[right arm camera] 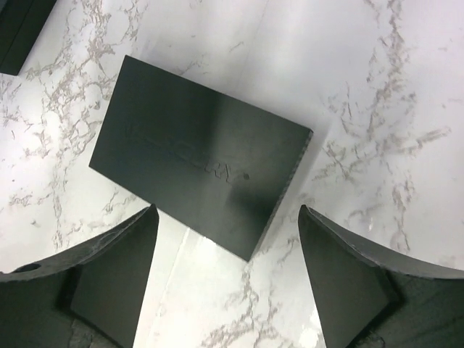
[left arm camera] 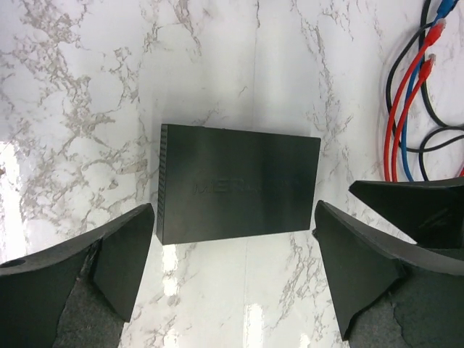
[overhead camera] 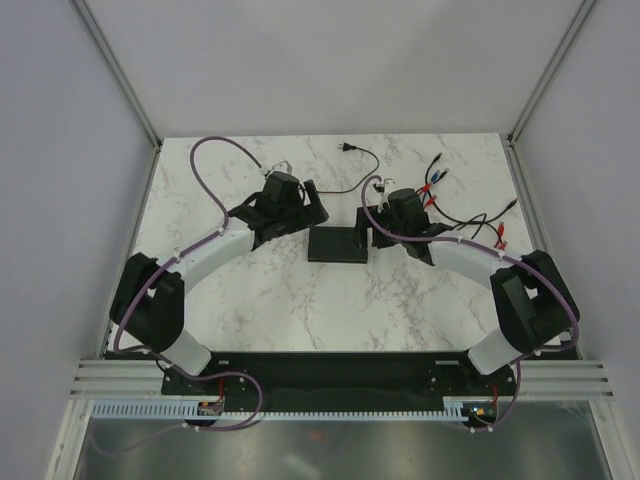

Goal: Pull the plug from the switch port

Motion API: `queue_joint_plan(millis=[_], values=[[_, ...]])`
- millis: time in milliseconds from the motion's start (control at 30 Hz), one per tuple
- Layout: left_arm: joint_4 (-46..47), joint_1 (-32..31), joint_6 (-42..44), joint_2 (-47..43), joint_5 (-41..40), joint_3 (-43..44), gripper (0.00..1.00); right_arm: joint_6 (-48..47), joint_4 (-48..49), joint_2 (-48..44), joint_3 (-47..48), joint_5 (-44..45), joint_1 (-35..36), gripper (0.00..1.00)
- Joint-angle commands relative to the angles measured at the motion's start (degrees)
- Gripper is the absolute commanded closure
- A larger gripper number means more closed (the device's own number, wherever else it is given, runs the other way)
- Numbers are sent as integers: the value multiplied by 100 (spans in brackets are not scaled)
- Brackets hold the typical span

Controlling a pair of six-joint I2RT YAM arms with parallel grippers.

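The switch (overhead camera: 338,244) is a flat matte-black box lying on the marble table between the two grippers. In the left wrist view the switch (left arm camera: 235,192) lies just beyond my open left gripper (left arm camera: 232,217), with its vented side on the left. In the right wrist view the switch (right arm camera: 196,152) lies at an angle, one corner reaching between the fingers of my open right gripper (right arm camera: 228,214). In the top view my left gripper (overhead camera: 318,208) is at the switch's far left and my right gripper (overhead camera: 372,228) at its far right. No plug or cable shows in the switch.
Loose red, blue and black cables (overhead camera: 445,190) lie at the back right and also show in the left wrist view (left arm camera: 409,109). A thin black cord with a two-pin plug (overhead camera: 346,149) lies at the back. White walls enclose the table (overhead camera: 300,310).
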Motion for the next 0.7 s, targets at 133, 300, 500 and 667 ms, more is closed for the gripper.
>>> queue_joint_plan(millis=[133,300,500,667], values=[[-47,-202,27,-1205,195,-899,3,184,-1241,-1318,-345,582,-4,13],[471,-370,-500,-2583,898,-2513,5,764,-1762,-2118,-1143,1242,-4,2],[1360,-440,-922,-3851,1628,-4035,5,1125,-1762,-2742,-1900,707,-4,2],[2181,-449,-1202,-5027,2381,-4966,3,1414,-983,-3549,-2698,-361,-4,2]])
